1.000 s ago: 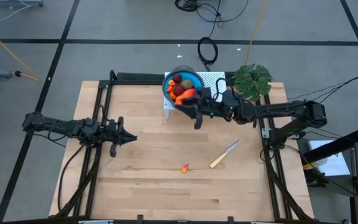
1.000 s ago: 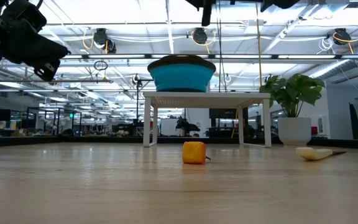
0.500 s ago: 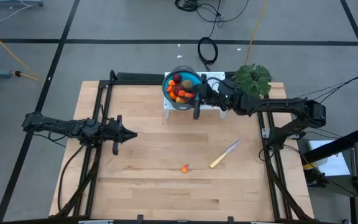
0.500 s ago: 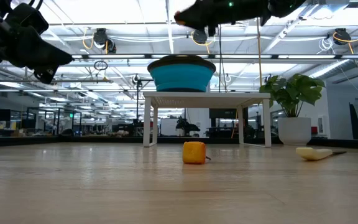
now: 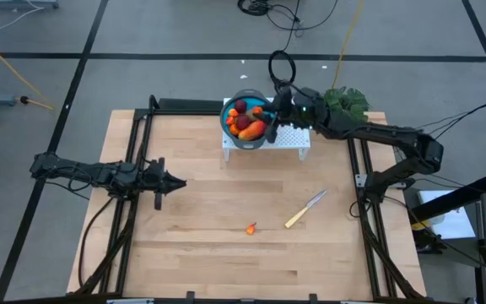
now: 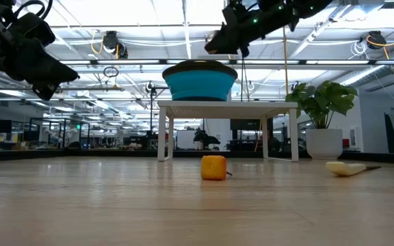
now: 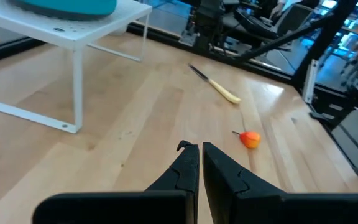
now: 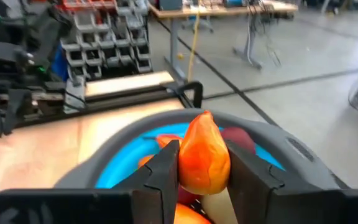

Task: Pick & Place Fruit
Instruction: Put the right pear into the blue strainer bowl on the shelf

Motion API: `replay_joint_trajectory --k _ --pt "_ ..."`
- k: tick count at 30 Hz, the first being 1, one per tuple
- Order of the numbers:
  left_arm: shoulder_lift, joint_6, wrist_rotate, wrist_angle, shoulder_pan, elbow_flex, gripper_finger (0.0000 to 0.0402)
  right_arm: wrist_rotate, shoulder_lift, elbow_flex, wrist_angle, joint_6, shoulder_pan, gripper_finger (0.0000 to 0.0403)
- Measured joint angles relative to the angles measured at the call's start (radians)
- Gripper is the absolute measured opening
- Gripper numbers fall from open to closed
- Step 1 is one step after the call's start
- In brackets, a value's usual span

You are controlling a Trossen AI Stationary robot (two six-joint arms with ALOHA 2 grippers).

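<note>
Robotics lab or open industrial workshop. Grey concrete floor marked off in dark taped lines, loose cables coiled on it behind the wooden desk. The low view looks into a long hall: exposed ceiling trusses, rows of strip lights, hanging cable reels, more workstations far back. The right wrist view shows racks of small parts bins and a work table crowded with equipment. The left wrist view shows dark metal frames and stands beyond the desk edge. A potted plant stands at one corner.
</note>
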Motion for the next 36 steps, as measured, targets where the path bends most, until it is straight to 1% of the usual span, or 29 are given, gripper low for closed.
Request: replay_joint_trajectory --k 4,8,15,18,24,26,36 --pt "0.000 0.010 -0.032 0.000 0.000 0.000 0.0019 0.000 0.000 0.069 -0.125 -0.002 -0.014 0.0106" --pt "0.000 0.031 -0.039 0.000 0.000 0.000 0.0019 -0.002 0.000 0.097 -0.190 -0.003 -0.017 0.0109" --pt "0.000 0.027 -0.040 0.001 0.000 0.000 0.0019 -0.004 0.017 0.098 -0.245 -0.008 -0.016 0.0109" --pt "0.000 0.027 -0.040 0.001 0.000 0.000 0.0019 -0.014 0.039 0.099 -0.235 -0.048 -0.014 0.0109" --pt "0.000 0.018 -0.040 0.001 0.000 0.000 0.0019 -0.035 0.071 0.098 -0.255 -0.064 -0.017 0.0109" --pt "0.000 0.015 -0.048 0.001 0.000 0.000 0.0019 -0.054 0.076 0.098 -0.272 -0.075 -0.017 0.0109" --pt "0.000 0.000 -0.083 0.002 0.000 0.000 0.0019 -0.051 0.073 0.098 -0.291 -0.079 -0.018 0.0110"
